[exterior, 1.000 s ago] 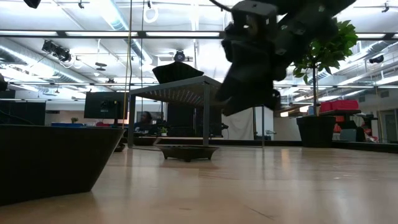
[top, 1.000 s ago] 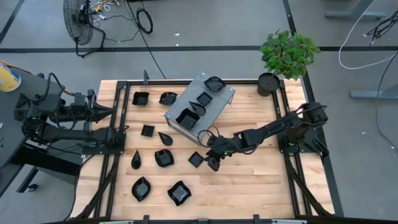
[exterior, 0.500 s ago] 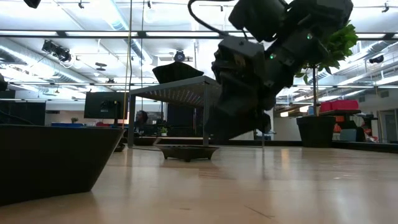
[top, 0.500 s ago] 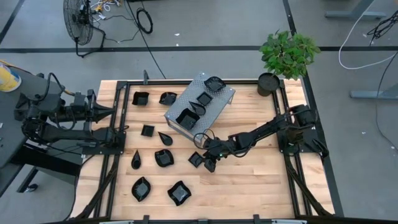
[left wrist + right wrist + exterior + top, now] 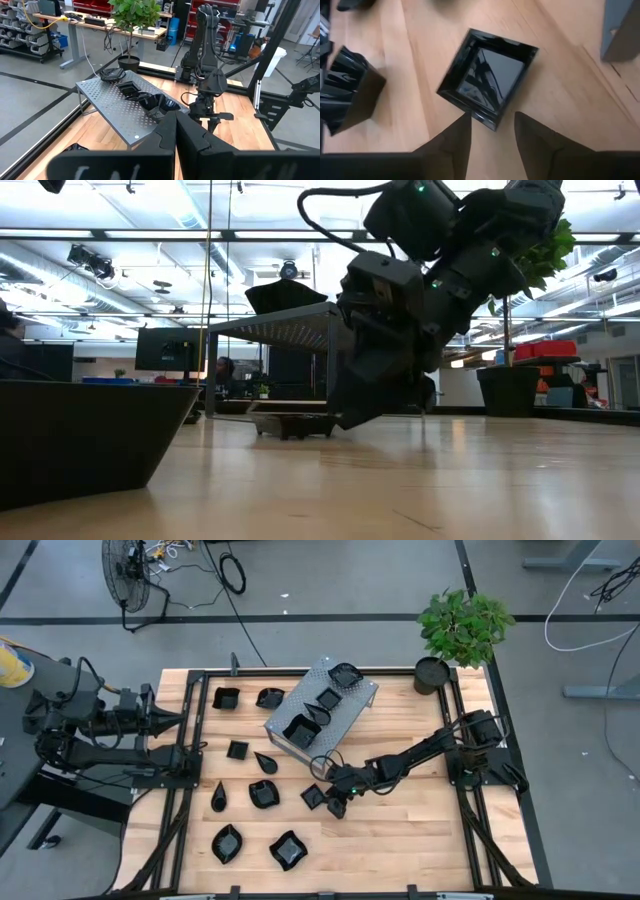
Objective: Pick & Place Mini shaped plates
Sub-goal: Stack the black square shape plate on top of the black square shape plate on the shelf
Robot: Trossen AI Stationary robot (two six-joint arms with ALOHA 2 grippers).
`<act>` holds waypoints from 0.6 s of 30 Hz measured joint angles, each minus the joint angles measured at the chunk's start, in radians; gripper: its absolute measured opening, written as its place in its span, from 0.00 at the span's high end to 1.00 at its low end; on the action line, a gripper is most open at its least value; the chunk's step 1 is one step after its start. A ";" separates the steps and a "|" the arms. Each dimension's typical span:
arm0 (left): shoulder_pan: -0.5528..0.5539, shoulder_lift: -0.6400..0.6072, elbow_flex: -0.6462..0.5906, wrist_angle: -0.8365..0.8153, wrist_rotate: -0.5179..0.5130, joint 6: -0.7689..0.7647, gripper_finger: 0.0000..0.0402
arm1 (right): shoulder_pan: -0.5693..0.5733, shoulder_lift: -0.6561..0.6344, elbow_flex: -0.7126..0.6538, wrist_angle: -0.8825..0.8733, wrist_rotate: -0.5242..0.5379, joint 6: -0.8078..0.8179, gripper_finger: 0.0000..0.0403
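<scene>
Glossy black square mini plate (image 5: 488, 82) lies at frame centre on the wooden table (image 5: 560, 120), just beyond the right gripper (image 5: 492, 137), whose 2 fingers are spread.

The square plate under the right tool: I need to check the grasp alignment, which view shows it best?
The right wrist view: the square plate lies mid-view, just ahead of the open right tool. The high view shows it small; the low view, edge-on.

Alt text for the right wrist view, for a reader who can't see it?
The right gripper, fingers open, hangs just above one edge of a small square black dish lying on the wooden table. Another black dish sits beside it, apart.
</scene>
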 joint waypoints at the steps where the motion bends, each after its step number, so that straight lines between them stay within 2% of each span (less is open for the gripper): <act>1: 0.000 0.000 0.000 0.000 0.000 0.000 0.99 | 0.000 0.000 0.000 0.007 -0.002 0.001 0.64; 8: 0.000 0.000 0.000 0.000 0.000 0.000 0.99 | 0.000 0.000 0.000 0.003 -0.004 0.025 0.80; 14: 0.000 0.000 0.000 0.000 0.000 0.000 0.99 | 0.000 0.000 0.000 0.003 -0.004 0.027 0.97; 18: 0.000 0.000 0.000 0.000 0.000 0.000 0.99 | 0.000 -0.001 0.000 0.002 -0.005 0.039 0.98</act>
